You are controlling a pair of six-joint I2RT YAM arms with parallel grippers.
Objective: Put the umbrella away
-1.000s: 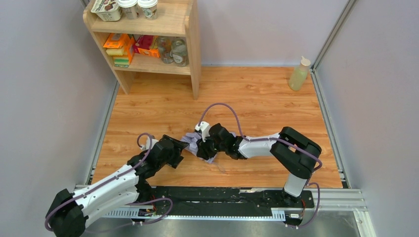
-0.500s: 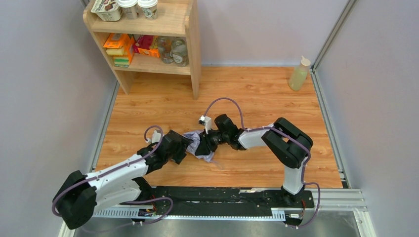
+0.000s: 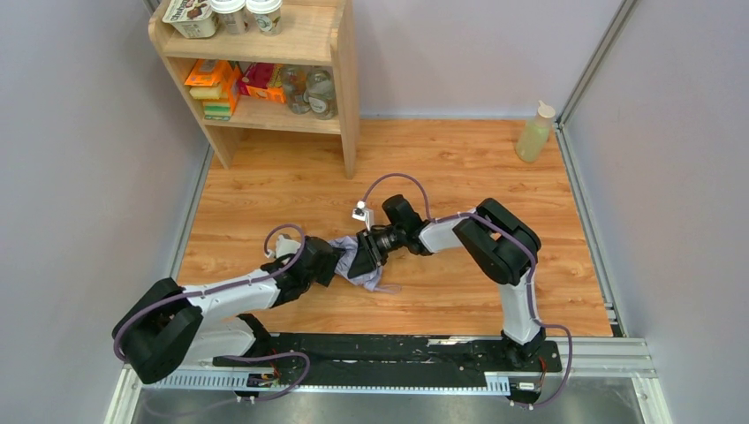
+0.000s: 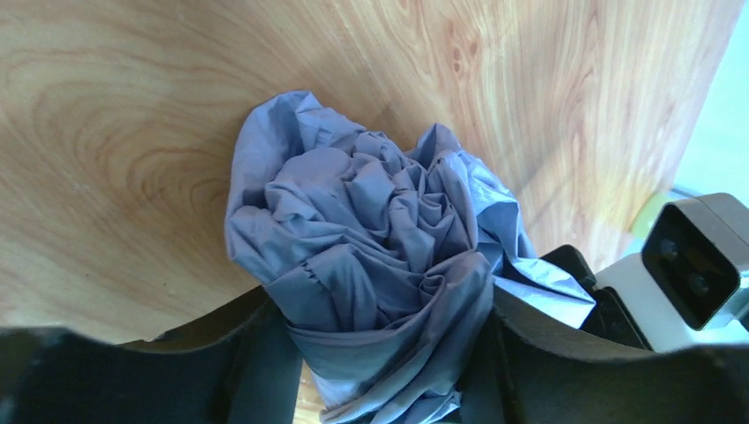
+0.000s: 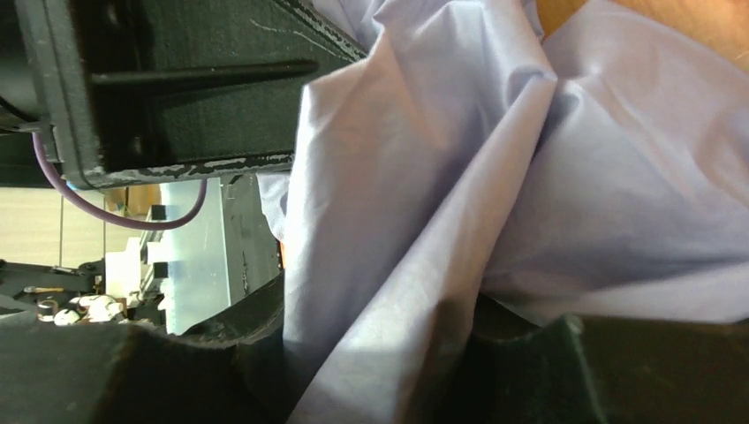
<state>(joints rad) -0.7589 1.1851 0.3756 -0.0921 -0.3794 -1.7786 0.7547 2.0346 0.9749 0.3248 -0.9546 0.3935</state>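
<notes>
The left tool (image 3: 331, 263) is closed on a bunched end of the umbrella (image 3: 364, 272). In the left wrist view its two dark fingers (image 4: 256, 362) press on either side of a narrowed neck of crumpled lilac fabric (image 4: 371, 230), which bulges out beyond them onto the wood. The right tool (image 3: 369, 252) faces it from the other side and is clamped on the same bundle. In the right wrist view a fold of the fabric (image 5: 574, 203) runs down between its fingers, with the black body of the left tool just above. The two tools are almost touching, and the umbrella is a small creased heap between them. It lies on the wooden tabletop (image 3: 459, 177), near the middle and towards the arms. A thin strand trails from the heap on the near side. Well apart from it, a wooden shelf unit (image 3: 340, 88) with jars and boxes stands in the far left corner. A pale squeeze bottle (image 3: 534, 132) stands at the far right edge.
</notes>
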